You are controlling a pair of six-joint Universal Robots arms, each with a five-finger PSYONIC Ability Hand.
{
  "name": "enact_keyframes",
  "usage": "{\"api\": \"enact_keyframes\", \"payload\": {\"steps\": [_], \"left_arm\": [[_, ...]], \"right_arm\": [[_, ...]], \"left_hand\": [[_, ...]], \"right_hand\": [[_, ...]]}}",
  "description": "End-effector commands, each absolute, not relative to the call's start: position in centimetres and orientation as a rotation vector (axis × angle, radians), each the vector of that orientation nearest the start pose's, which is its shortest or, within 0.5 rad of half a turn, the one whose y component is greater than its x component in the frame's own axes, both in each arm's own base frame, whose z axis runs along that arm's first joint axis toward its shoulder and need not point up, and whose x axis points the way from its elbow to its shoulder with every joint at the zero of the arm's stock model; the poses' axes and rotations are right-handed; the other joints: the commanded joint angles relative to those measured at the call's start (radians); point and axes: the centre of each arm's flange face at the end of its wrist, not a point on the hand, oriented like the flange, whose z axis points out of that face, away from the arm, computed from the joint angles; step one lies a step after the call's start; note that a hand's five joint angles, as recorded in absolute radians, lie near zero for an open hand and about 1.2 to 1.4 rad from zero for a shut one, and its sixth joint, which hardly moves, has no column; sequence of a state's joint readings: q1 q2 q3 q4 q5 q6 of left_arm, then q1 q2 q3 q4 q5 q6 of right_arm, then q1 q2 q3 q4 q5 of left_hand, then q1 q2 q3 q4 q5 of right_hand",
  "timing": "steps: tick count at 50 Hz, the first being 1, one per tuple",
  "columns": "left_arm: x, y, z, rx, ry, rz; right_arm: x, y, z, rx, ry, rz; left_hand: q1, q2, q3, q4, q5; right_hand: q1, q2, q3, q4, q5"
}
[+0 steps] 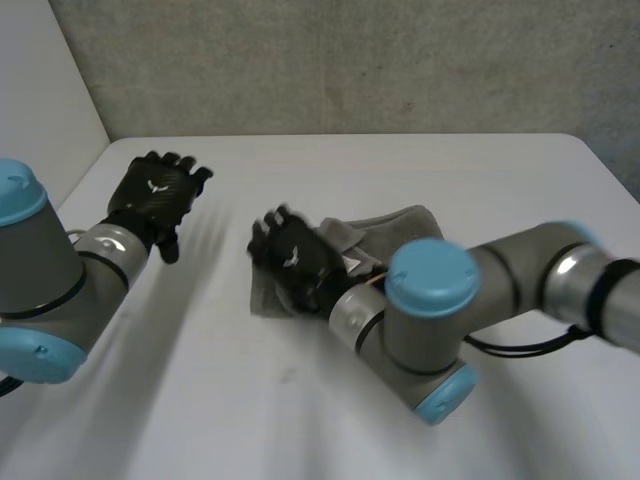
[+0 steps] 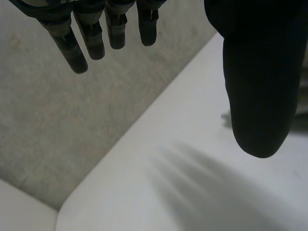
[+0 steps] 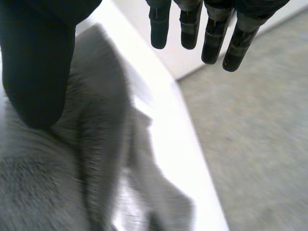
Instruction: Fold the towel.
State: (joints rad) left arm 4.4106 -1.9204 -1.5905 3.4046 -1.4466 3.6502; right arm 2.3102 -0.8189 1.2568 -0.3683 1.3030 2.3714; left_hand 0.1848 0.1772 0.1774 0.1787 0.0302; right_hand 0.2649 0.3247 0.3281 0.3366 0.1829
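Observation:
A grey towel (image 1: 403, 224) lies bunched in the middle of the white table (image 1: 450, 165), partly hidden under my right arm. My right hand (image 1: 296, 258) hovers over the towel's left end, fingers straight and open, holding nothing. In the right wrist view the towel (image 3: 43, 178) spreads in soft folds under the palm, below the thumb (image 3: 37, 62), and the fingers (image 3: 211, 29) stay off the cloth. My left hand (image 1: 156, 193) is raised above the table's far left, well apart from the towel. Its fingers (image 2: 94, 31) and thumb (image 2: 260, 86) are spread, with bare table beneath.
A grey wall (image 1: 350, 60) runs along the table's back edge and a white panel (image 1: 40, 90) stands at the left. The right arm's wrist (image 1: 430, 320) hangs over the table's front middle.

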Motion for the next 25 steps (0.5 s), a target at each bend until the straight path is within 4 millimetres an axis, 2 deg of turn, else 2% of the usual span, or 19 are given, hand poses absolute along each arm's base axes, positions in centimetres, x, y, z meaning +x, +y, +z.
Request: {"api": "enact_keyframes", "payload": {"steps": [1,2,3,4,5,6,7,8,9,10,11,13,16,18,19,21,25], "left_arm": [[-27.0,-30.1,22.6,0.977,2.054,-2.265],[-27.8,-29.8,23.0,0.966,2.078,-2.315],[-27.8,-29.8,23.0,0.966,2.079,-2.316],[-28.7,-29.4,23.4,0.959,2.099,-2.364],[-29.7,-29.0,23.6,0.961,2.13,-2.405],[-29.7,-29.0,23.6,0.961,2.13,-2.405],[-30.6,-28.6,23.6,0.964,2.166,-2.438],[-30.6,-28.6,23.6,0.964,2.166,-2.438],[-31.6,-28.2,23.4,0.968,2.208,-2.464],[-32.6,-27.6,23.2,0.981,2.248,-2.484],[-32.6,-27.6,23.2,0.982,2.248,-2.484],[-34.6,-26.5,21.7,1.038,2.34,-2.483],[-35.6,-25.9,20.8,1.075,2.377,-2.468],[-37.0,-25.4,18.6,1.135,2.43,-2.412],[-37.0,-25.4,18.6,1.136,2.43,-2.412],[-37.7,-25.7,16.3,1.16,2.48,-2.343],[-38.0,-26.1,14.7,1.167,2.519,-2.279]], "right_arm": [[35.4,-25.5,20.5,-1.232,1.679,-2.052],[35.4,-25.5,20.5,-1.231,1.68,-2.052],[34.0,-25.8,20.5,-1.167,1.755,-2.015],[34.0,-25.8,20.5,-1.166,1.756,-2.015],[32.8,-26.1,20.3,-1.115,1.825,-1.976],[31.5,-26.4,19.6,-1.081,1.899,-1.936],[31.5,-26.4,19.6,-1.081,1.9,-1.936],[30.3,-26.8,18.8,-1.055,1.969,-1.899],[29.4,-26.9,18.1,-1.044,2.024,-1.87],[29.4,-26.9,18.1,-1.044,2.024,-1.87],[28.7,-27.0,17.5,-1.037,2.062,-1.851],[28.2,-26.8,17.1,-1.035,2.086,-1.835],[27.6,-26.7,16.6,-1.027,2.12,-1.814],[27.3,-26.7,16.3,-1.023,2.135,-1.807],[27.1,-26.6,16.1,-1.021,2.145,-1.8],[27.1,-26.6,16.0,-1.022,2.148,-1.796],[27.1,-26.6,15.3,-1.029,2.162,-1.783]], "left_hand": [[0.035,0.042,0.042,0.041,0.015],[0.043,0.051,0.051,0.049,0.023],[0.043,0.051,0.051,0.05,0.023],[0.046,0.054,0.054,0.052,0.026],[0.049,0.057,0.057,0.055,0.029],[0.049,0.057,0.057,0.055,0.029],[0.055,0.063,0.062,0.061,0.035],[0.055,0.063,0.063,0.061,0.035],[0.067,0.074,0.074,0.073,0.047],[0.073,0.08,0.08,0.079,0.053],[0.073,0.08,0.08,0.079,0.053],[0.076,0.083,0.083,0.082,0.056],[0.076,0.083,0.083,0.082,0.056],[0.076,0.083,0.083,0.082,0.056],[0.076,0.083,0.083,0.082,0.056],[0.076,0.083,0.083,0.082,0.056],[0.082,0.089,0.089,0.088,0.062]], "right_hand": [[-0.09,-0.15,-0.154,-0.162,-0.183],[-0.09,-0.15,-0.154,-0.162,-0.183],[-0.09,-0.15,-0.154,-0.162,-0.183],[-0.09,-0.15,-0.154,-0.162,-0.183],[-0.09,-0.15,-0.154,-0.162,-0.183],[-0.09,-0.15,-0.154,-0.162,-0.183],[-0.09,-0.15,-0.154,-0.162,-0.183],[-0.09,-0.15,-0.154,-0.162,-0.183],[-0.09,-0.15,-0.154,-0.162,-0.183],[-0.09,-0.15,-0.154,-0.162,-0.183],[-0.09,-0.15,-0.154,-0.162,-0.183],[-0.09,-0.15,-0.154,-0.162,-0.183],[-0.09,-0.15,-0.154,-0.162,-0.183],[-0.09,-0.15,-0.154,-0.162,-0.183],[-0.09,-0.15,-0.154,-0.162,-0.183],[-0.09,-0.15,-0.154,-0.162,-0.183],[-0.045,-0.105,-0.108,-0.117,-0.138]]}}
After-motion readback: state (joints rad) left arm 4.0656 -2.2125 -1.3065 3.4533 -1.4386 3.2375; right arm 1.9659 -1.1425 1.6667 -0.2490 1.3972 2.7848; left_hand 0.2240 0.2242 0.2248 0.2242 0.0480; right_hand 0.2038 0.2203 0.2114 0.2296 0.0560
